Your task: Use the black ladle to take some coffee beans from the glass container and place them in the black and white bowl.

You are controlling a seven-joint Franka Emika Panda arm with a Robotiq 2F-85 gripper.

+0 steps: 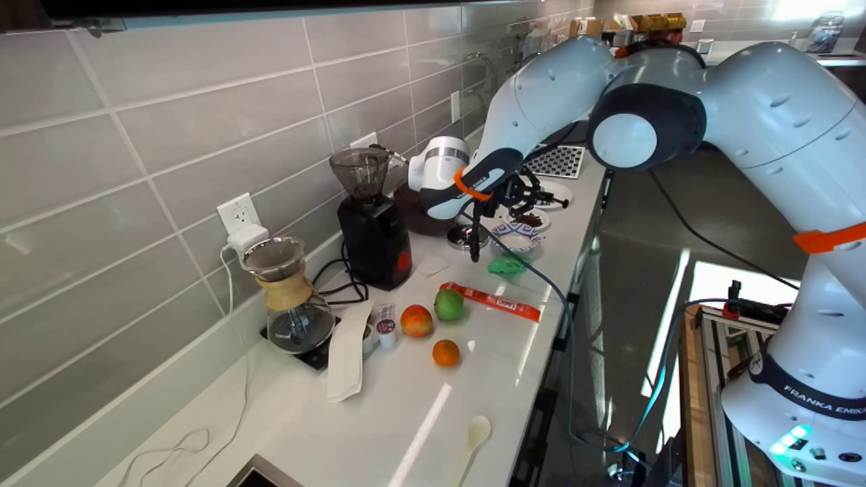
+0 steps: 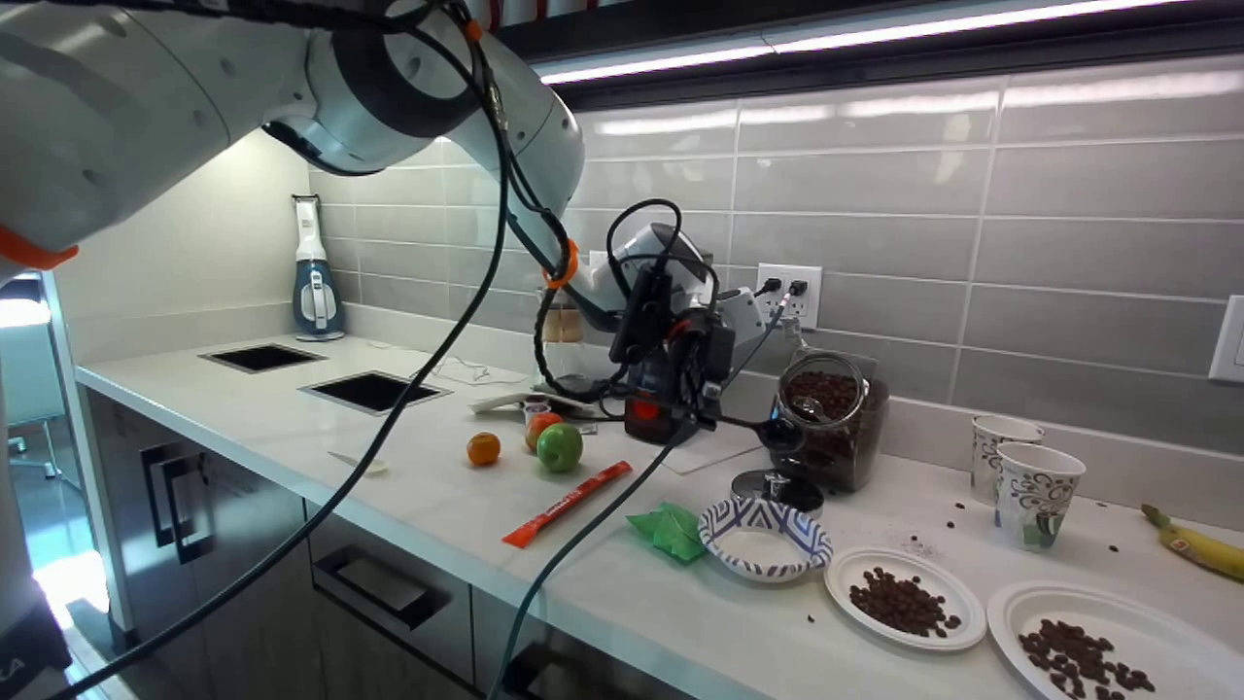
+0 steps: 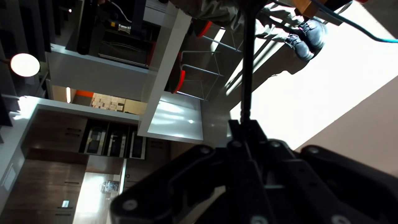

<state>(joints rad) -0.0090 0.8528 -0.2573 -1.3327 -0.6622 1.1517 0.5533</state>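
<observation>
Wrist view: black gripper [image 3: 245, 126] clenched on a black ladle [image 3: 247, 68]! In an exterior view, its scoop [image 2: 780, 435] hangs beside the squat clear-glass container [image 2: 870, 444] of dark-brown coffee beans [image 2: 821, 391], contact unclear; a swing could knock it. In an exterior view, shallow blue-and-white bowl [image 1: 517, 233]; early tilting could spill beans.

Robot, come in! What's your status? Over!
Tool shut on long black ladle, can't tell if loaded. Brown coffee beans in squat clear glass container. Shiny round object between container and blue-patterned white bowl, maybe in the way.

bowl [image 2: 765, 544]: white, blue-patterned rim | ladle [image 2: 781, 436]: black | coffee beans [image 2: 844, 453]: dark brown | banana [image 2: 1203, 547]: yellow
</observation>
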